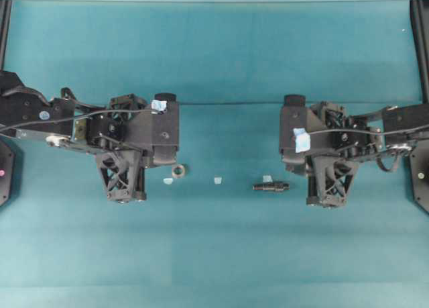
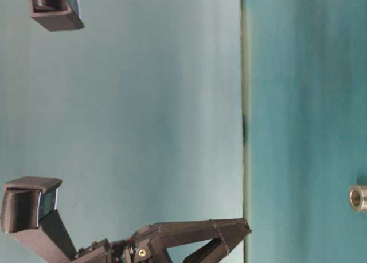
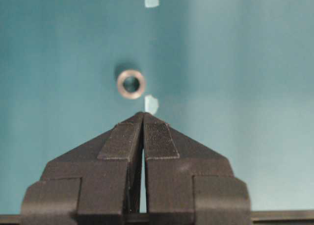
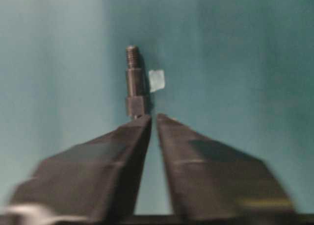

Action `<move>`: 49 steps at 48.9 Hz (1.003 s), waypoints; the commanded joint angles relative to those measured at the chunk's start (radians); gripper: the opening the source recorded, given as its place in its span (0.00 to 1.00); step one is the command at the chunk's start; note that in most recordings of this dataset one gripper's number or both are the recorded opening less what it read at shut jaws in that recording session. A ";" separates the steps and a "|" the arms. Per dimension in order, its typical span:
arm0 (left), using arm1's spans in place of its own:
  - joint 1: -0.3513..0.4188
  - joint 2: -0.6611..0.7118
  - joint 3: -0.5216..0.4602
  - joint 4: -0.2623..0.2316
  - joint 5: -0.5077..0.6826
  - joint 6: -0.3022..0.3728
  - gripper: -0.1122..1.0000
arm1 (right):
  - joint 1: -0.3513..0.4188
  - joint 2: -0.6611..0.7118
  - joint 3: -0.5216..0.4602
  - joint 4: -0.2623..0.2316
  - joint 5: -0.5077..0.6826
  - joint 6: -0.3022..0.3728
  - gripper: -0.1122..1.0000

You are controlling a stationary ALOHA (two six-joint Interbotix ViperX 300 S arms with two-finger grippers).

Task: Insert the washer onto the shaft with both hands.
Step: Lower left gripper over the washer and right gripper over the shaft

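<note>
So, neither part is picked up yet: the washer (image 1: 178, 171) lies flat on the teal bench (image 1: 221, 254), hole up, and the shaft (image 1: 271, 186) lies on its side well apart from it, toward 3 o'clock in the overhead view. Pale blue tape scraps (image 1: 217, 180) sit between them, with one just beside the washer and another touching the shaft's flank.

The left claw (image 3: 143, 118) has its fingers pressed together with barely a sliver between them, and it holds nothing; in its wrist view the washer sits just past the tips at 11 o'clock. The right claw (image 4: 153, 119) shows a narrow gap between its fingers (the picture is blurred) and it too is empty; the shaft lies straight ahead at 12 o'clock, thick end nearest the tips and thin threaded end pointing away.

The step in hand looks like the approach to both grasps. To do it well, each claw would need to spread before it comes down. The left one should probably shift slightly toward the washer so the ring sits centred between the fingers, and pinch it across its rim so the hole stays free. The right one would do best to take the shaft by its thick collar, leaving the thin end exposed for threading. The tape scraps are close enough to get caught in either pinch.
</note>
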 commanded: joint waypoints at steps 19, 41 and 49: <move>0.015 0.051 0.020 0.003 -0.080 0.029 0.89 | 0.002 0.081 -0.015 -0.034 -0.011 -0.006 0.86; 0.017 0.146 0.034 0.003 -0.170 0.051 0.85 | 0.002 0.121 -0.011 -0.034 -0.061 -0.003 0.85; 0.018 0.189 0.031 0.003 -0.207 0.049 0.85 | 0.000 0.146 -0.009 -0.034 -0.080 -0.003 0.85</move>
